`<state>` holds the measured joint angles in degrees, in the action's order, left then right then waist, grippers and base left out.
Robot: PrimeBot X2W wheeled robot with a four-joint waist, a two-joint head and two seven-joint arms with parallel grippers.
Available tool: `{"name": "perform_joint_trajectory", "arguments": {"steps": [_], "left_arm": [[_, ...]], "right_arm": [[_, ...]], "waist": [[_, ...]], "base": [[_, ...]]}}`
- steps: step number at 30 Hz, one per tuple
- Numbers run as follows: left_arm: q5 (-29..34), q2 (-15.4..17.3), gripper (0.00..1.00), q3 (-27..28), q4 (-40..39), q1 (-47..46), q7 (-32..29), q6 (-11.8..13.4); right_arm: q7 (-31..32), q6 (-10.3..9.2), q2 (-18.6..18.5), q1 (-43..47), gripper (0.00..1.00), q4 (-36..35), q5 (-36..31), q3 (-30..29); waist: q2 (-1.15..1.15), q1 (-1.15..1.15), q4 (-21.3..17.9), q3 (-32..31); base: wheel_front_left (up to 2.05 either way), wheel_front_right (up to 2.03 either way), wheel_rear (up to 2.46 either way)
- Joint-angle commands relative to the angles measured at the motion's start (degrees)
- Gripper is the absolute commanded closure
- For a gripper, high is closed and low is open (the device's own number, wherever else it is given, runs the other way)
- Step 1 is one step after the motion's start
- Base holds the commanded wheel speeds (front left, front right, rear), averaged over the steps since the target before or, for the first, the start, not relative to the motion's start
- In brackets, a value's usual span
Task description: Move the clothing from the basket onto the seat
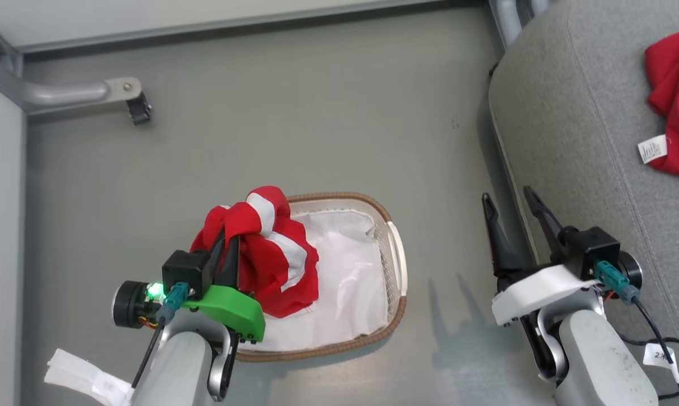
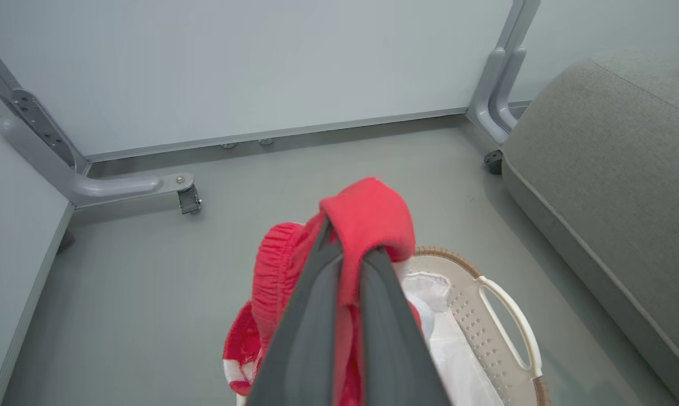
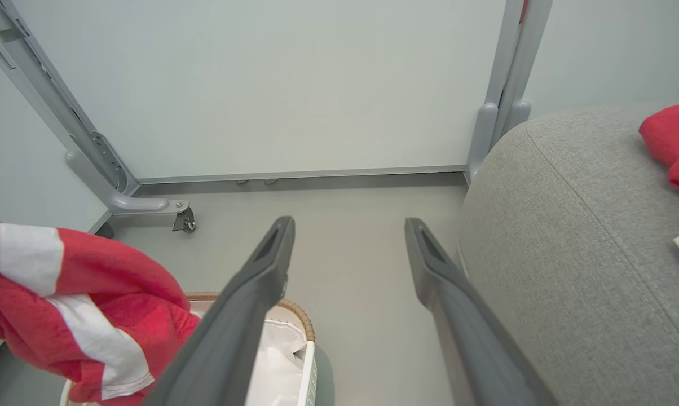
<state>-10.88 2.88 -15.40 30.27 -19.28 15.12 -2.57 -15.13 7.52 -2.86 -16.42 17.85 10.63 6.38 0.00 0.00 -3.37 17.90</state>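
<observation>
A: Nearest to the robot, what does the left gripper (image 1: 230, 243) hold?

B: Its two dark fingers are pressed together on the striped garment (image 1: 277, 254), which is red with white stripes. The cloth is bunched over the fingertips and hangs down over the left half of the basket (image 1: 395, 248). Its lower folds reach the white liner (image 1: 351, 282). Whether they rest on it, I cannot tell.

A: And the right gripper (image 1: 507, 196)?

B: Its fingers stand wide apart and grasp nothing. It is between the basket and the front edge of the seat (image 1: 587, 141), just beside that edge and apart from the basket.

A: How much room is there around the basket?

B: Open grey floor (image 1: 317, 124) stretches beyond the far side of the brown rim. A narrower strip of floor runs between the rim and the seat. In the right half of the basket the liner lies uncovered.

A: What lies on the seat?

B: A second red garment (image 1: 675, 101) with a small white tag (image 1: 653, 149). It is well back from the rounded front edge, at the right border of the head view.

A: And farthest away?

B: A metal frame leg (image 1: 86, 93) with a caster (image 1: 139, 111) reaches in from the far left. A pale wall panel (image 1: 204, 17) closes the floor behind it. A frame post (image 1: 506, 20) stands at the far corner of the seat.
</observation>
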Motion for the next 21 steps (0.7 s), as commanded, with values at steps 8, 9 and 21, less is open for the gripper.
{"name": "perform_joint_trajectory", "arguments": {"steps": [8,9,21], "left_arm": [[-0.66,0.06,1.00,0.26,-7.12,3.08,0.04,-0.58],[-0.74,0.06,1.00,0.21,-7.99,3.17,0.04,-0.69],[-2.33,0.08,1.00,-2.43,-17.50,1.55,0.04,-1.34]], "right_arm": [[-0.01,-0.06,-0.23,4.04,0.00,1.37,-0.82,0.35],[-0.01,-0.06,-0.22,4.45,0.00,1.59,-0.90,0.40],[-0.01,-0.06,-0.22,8.00,0.00,3.33,-2.12,0.86]], "waist": [[0.00,0.00,2.67,-7.86],[0.00,0.00,2.69,-8.35],[0.00,0.00,2.83,-13.02]], "base": [[0.00,0.00,0.00],[0.00,0.00,0.00],[0.00,0.00,0.00]]}}
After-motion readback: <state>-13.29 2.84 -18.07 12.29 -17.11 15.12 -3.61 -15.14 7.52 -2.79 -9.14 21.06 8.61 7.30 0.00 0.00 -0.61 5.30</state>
